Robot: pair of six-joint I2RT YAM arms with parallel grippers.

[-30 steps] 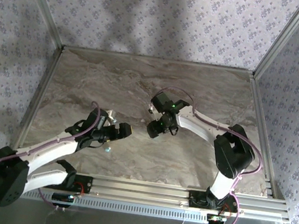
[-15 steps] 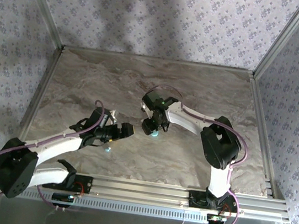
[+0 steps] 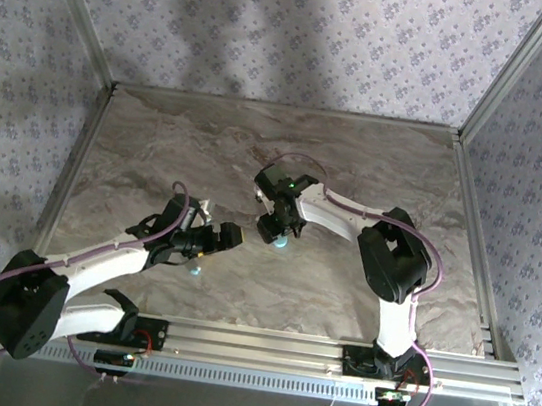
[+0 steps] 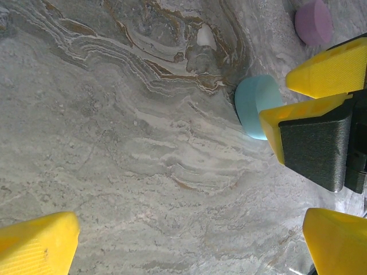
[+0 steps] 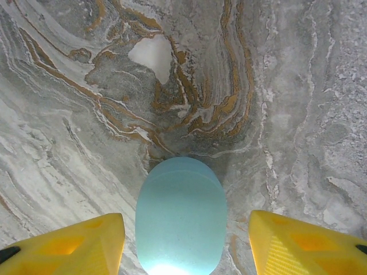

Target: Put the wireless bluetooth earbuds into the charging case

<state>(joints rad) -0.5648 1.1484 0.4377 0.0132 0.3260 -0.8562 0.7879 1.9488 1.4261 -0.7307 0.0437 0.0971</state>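
Between the right claw's (image 5: 184, 216) fingers: one blue oval case (image 5: 180, 189), apparently closed, lying flat on the marble table (image 5: 298, 86). The fingers are parted with a gap on either side and grip nothing; I judge I'm lined up to pinch it steady. Left claw (image 4: 190, 220): spread wide, empty, facing that same case, likely placed to assist. Pink case (image 4: 314, 22): just beyond. Earbud (image 3: 196, 270): I cannot make out any. In the way: the closed lid.
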